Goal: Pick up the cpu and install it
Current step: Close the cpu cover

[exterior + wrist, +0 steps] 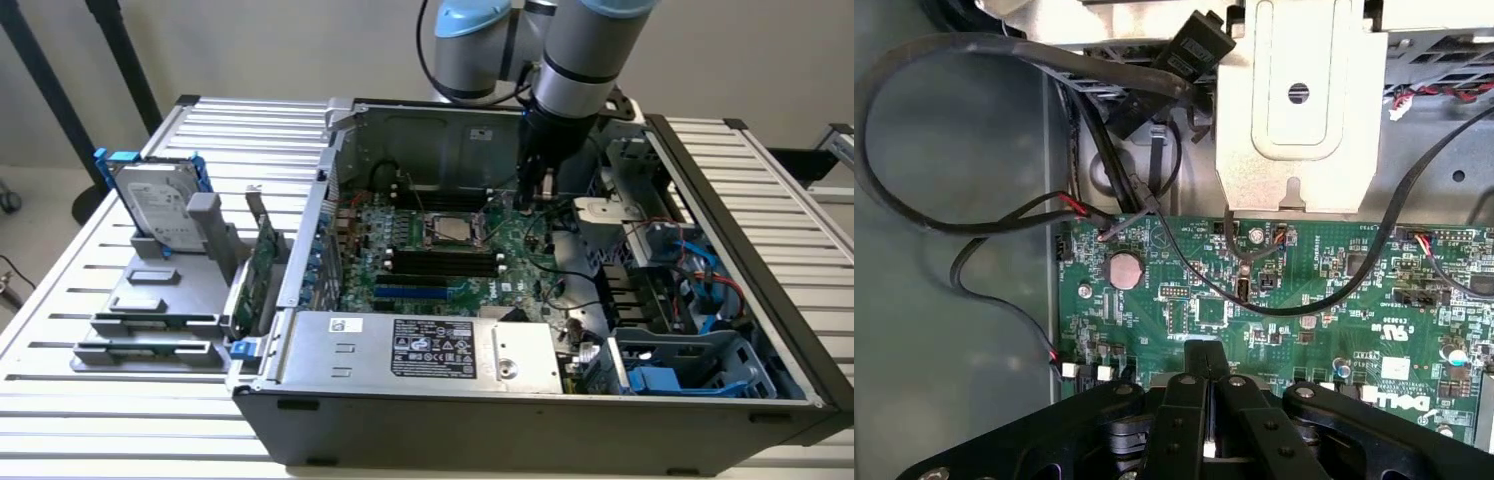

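The cpu, a small shiny silver square, lies flat in the socket frame on the green motherboard inside the open computer case. My gripper hangs low over the board, toward the exterior view's right of the cpu and apart from it. In the wrist view the black fingers meet in the middle, so the gripper is shut with nothing visible between them. Beneath them lies the motherboard with its round coin battery.
Black cables loop across the case floor and over the board. A bare metal bracket stands beyond the board. Outside the case, a grey holder carries a hard drive with blue brackets and a green card.
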`<state>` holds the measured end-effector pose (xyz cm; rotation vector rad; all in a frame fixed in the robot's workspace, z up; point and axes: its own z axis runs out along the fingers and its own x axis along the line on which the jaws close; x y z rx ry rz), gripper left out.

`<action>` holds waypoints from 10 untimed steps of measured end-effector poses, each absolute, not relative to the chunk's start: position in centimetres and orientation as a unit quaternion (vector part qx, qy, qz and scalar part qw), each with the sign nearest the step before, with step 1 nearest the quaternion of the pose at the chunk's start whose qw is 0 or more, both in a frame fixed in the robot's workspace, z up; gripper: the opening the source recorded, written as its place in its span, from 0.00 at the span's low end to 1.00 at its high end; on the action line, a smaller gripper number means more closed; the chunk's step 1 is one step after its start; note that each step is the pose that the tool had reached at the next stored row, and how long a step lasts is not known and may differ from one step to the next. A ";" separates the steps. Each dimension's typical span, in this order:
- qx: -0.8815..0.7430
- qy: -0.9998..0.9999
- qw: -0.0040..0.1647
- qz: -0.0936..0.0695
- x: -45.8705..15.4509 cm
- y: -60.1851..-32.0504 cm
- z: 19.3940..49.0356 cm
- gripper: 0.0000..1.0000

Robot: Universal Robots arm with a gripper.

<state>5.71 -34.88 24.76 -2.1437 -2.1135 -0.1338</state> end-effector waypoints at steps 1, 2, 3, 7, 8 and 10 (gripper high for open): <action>-0.710 -0.700 0.065 -0.044 5.7 -34.9 24.7 0.11; -0.710 -0.700 0.066 -0.042 5.7 -34.9 24.6 0.11; -0.710 -0.699 0.070 -0.039 5.7 -34.9 24.6 0.11; -0.711 -0.697 0.093 -0.019 5.7 -34.9 24.6 0.11; -0.711 -0.696 0.100 -0.015 5.7 -34.9 24.6 0.11; -0.710 -0.695 0.112 -0.006 5.7 -34.9 24.6 0.11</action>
